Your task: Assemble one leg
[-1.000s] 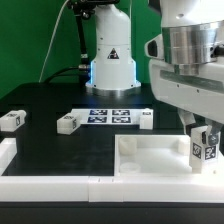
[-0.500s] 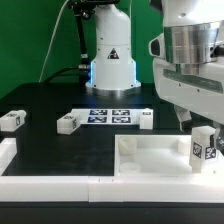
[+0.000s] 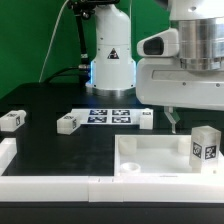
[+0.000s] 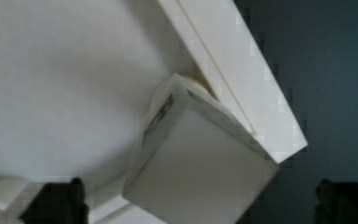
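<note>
The small white plastic block leg (image 3: 205, 146) with a black-and-white square tag stands upright in the corner of the large white square tray-like part (image 3: 150, 156) at the exterior view's right, free of the arm. In the wrist view the leg (image 4: 194, 160) is a blurred, tilted pale slab against the tray-like part's raised rim (image 4: 238, 70); its tag is visible there only as a dark streak along the left edge. Three more white tagged blocks lie on the black table (image 3: 60, 150): one (image 3: 12, 119) near the exterior view's left edge, one (image 3: 68, 123) and one (image 3: 146, 119) on either side of the flat marker board (image 3: 110, 115). The gripper (image 3: 172, 122) hangs above the tray, released, one fingertip visible; in the wrist view its dark fingers (image 4: 55, 198) stand apart with the leg's top showing between them.
</note>
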Robot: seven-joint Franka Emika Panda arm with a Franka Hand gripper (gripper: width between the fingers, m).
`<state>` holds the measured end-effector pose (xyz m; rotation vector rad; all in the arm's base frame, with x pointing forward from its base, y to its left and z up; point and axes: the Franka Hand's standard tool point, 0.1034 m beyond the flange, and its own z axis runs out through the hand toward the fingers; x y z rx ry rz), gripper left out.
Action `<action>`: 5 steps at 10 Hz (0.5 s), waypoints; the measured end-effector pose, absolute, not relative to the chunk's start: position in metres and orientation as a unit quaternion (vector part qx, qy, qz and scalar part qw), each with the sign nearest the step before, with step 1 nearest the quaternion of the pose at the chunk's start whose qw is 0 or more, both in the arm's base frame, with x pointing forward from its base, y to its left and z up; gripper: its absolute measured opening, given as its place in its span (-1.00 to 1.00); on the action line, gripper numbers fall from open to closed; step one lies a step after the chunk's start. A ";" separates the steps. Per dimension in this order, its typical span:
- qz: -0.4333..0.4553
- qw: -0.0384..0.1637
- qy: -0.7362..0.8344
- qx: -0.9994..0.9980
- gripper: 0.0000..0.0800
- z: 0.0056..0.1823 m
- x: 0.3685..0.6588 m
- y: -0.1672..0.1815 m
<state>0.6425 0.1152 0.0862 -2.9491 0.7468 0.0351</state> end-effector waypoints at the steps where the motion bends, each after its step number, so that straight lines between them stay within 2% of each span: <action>1: 0.008 0.050 0.207 -0.977 0.62 0.086 0.643 0.115; 5: -0.014 0.034 0.017 -0.999 0.62 0.082 0.643 0.118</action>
